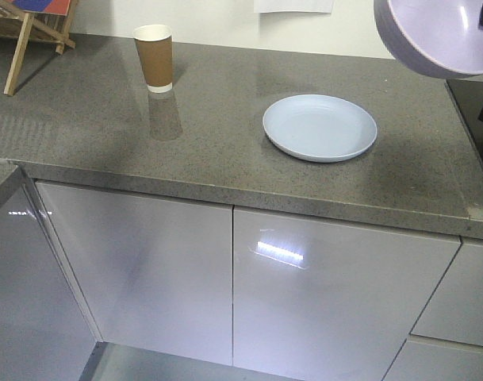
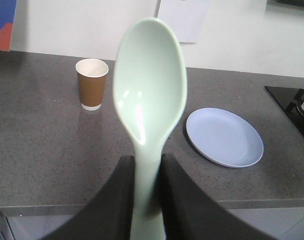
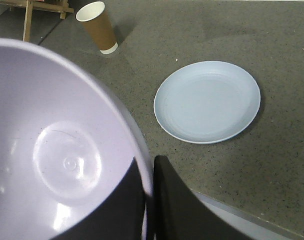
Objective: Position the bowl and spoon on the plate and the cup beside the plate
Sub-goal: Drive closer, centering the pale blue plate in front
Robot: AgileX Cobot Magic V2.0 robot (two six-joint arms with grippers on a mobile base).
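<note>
L tool (image 2: 148, 167) clamps spoon (image 2: 149, 85) by handle, head up; R tool (image 3: 149, 175) pinches bowl (image 3: 57, 150) rim, aloft. Ahead, plate (image 3: 206, 102) bare on worktop (image 1: 82, 127). I'd set bowl down level at plate centre, spoon after. Far back-left, cup (image 1: 154, 55) upright, well apart from plate.

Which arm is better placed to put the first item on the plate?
Probably right: the right gripper grips the bowl by its rim, above the counter beside the bare plate. The left gripper holds the spoon, which likely follows.
</note>
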